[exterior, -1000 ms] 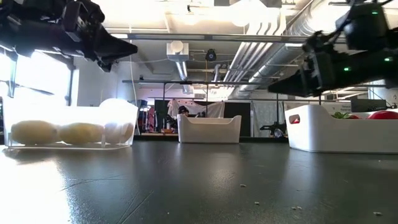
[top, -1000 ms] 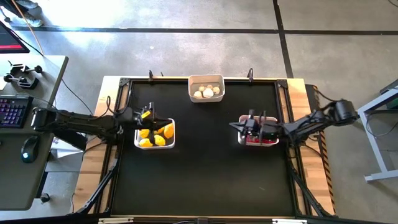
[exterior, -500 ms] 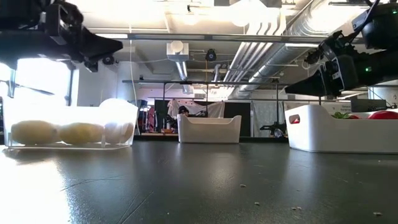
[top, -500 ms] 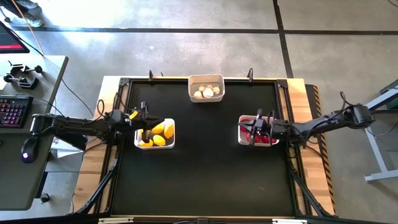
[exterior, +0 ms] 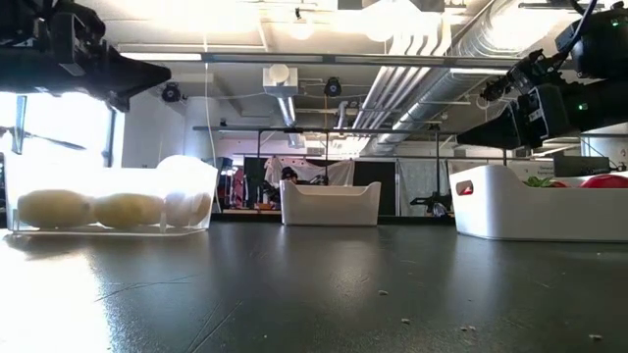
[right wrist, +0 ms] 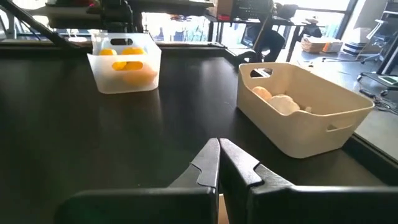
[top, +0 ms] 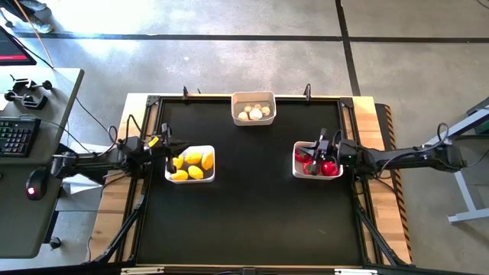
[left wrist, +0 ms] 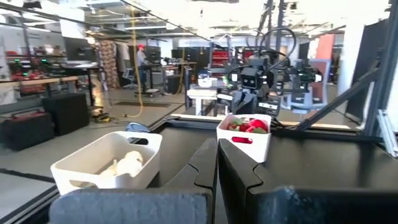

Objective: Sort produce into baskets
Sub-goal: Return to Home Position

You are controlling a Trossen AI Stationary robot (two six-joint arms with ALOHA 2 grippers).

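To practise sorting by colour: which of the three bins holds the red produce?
The right-hand bin: it holds red tomatoes; the clear left bin has yellow lemons, the far middle bin white garlic.

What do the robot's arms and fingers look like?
Two thin, dark, jointed arms, the left arm and right arm, with black cables looping alongside. The left gripper carries a small yellow tag. Each gripper ends in two dark, flat fingers tapering to points.

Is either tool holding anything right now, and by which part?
Nothing is held. The left tool and the right tool are both shut with nothing between their fingers.
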